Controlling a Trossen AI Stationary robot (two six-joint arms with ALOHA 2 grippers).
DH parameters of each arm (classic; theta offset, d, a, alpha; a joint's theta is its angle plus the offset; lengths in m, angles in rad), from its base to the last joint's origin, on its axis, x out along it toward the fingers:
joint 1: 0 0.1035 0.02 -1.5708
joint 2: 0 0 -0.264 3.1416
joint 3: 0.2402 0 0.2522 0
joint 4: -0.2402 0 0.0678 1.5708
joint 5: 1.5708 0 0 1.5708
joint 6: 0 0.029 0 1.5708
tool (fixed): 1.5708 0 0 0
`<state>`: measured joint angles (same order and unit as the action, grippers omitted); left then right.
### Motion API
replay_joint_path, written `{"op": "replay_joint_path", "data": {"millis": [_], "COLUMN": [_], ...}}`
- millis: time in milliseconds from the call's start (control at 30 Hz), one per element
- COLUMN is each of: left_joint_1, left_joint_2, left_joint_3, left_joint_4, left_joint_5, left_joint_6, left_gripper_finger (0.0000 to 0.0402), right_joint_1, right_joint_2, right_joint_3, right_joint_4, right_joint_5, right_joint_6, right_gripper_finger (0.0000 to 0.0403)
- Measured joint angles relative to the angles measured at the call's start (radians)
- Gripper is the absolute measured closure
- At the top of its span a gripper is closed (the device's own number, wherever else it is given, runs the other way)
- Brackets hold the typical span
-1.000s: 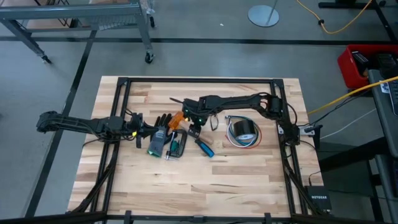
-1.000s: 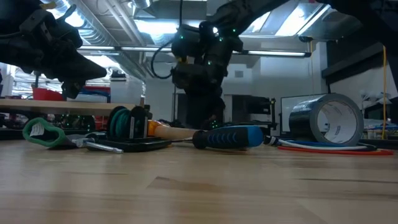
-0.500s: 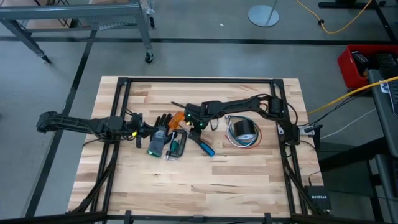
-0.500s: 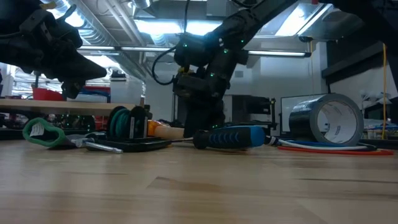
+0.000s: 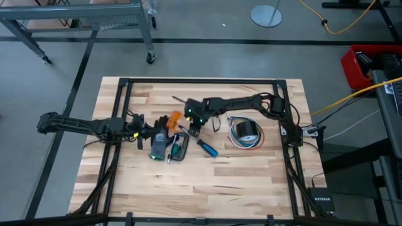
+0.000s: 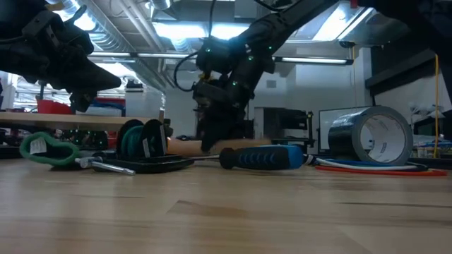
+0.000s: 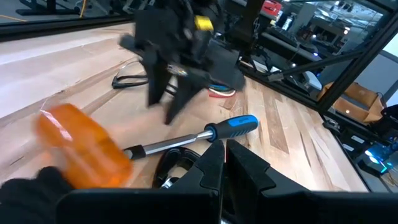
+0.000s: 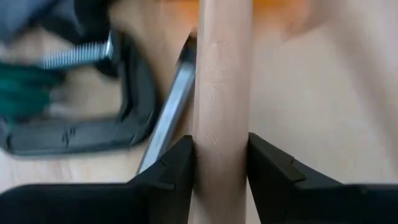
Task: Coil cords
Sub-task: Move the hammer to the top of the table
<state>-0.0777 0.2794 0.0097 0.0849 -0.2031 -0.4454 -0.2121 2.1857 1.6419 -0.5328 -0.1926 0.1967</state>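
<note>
Wooden handle [image 8: 222, 93] between right pincer [image 8: 217, 165] fingers

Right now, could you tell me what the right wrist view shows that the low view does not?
Only the right wrist view shows the right pincer closed on the wooden handle, one finger against each side. Only the low view shows the tape roll, the red and white wires beneath it, and the room behind. Both show the teal cord and the black clamp beside it.
</note>
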Motion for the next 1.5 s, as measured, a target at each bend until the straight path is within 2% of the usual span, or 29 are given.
{"op": "replay_joint_path", "data": {"millis": [433, 733, 867, 1067, 1500], "left_joint_1": [0.0, 0.0, 0.0, 0.0, 0.0], "left_joint_2": [0.0, 0.0, 0.0, 0.0, 0.0], "left_joint_3": [0.0, 0.0, 0.0, 0.0, 0.0], "left_joint_4": [0.0, 0.0, 0.0, 0.0, 0.001], "left_joint_5": [0.0, 0.0, 0.0, -0.001, -0.001], "left_joint_6": [0.001, 0.007, 0.003, 0.0, -0.001], "left_gripper_finger": [0.0392, 0.0392, 0.0392, 0.0392, 0.0392], "right_joint_1": [-0.154, -0.27, -0.307, -0.313, -0.299], "right_joint_2": [0.0, -0.001, -0.002, -0.002, 0.009], "right_joint_3": [0.111, 0.114, 0.114, 0.093, -0.028], "right_joint_4": [0.017, 0.006, -0.051, -0.133, -0.094], "right_joint_5": [0.08, 0.109, 0.115, 0.184, 0.118], "right_joint_6": [-0.102, -0.184, -0.213, -0.281, -0.291], "right_gripper_finger": [0.0278, 0.0278, 0.0278, 0.0278, 0.0278]}}
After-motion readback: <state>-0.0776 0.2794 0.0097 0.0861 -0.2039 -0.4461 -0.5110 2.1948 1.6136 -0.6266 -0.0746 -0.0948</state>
